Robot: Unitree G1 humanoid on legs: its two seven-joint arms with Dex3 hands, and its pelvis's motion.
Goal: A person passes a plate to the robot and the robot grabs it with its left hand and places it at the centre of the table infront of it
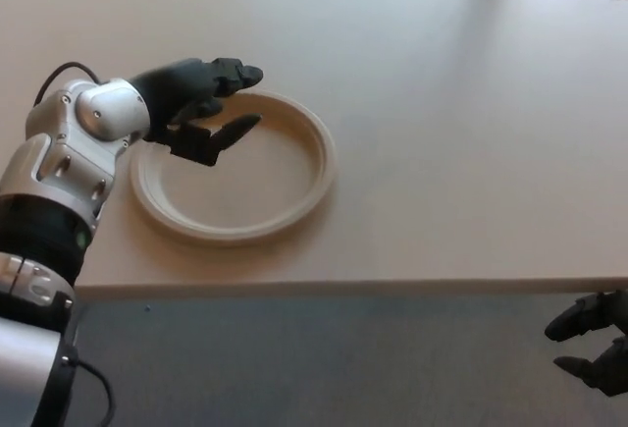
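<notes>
**Plate down flat, left hand released**

Starting at the left, we find the left hand (201, 103) poised over the far-left rim of the plate (234, 167), its fingers (235, 74) spread apart and holding nothing. The plate lies flat on the tabletop (461, 133), somewhat left of the middle of the view and close to the near edge. We judge the placing step done, the opened fingers serving to free the rim. At the far right, below the table edge, the right hand (589, 344) hangs idle, fingers loosely curled and empty.
</notes>
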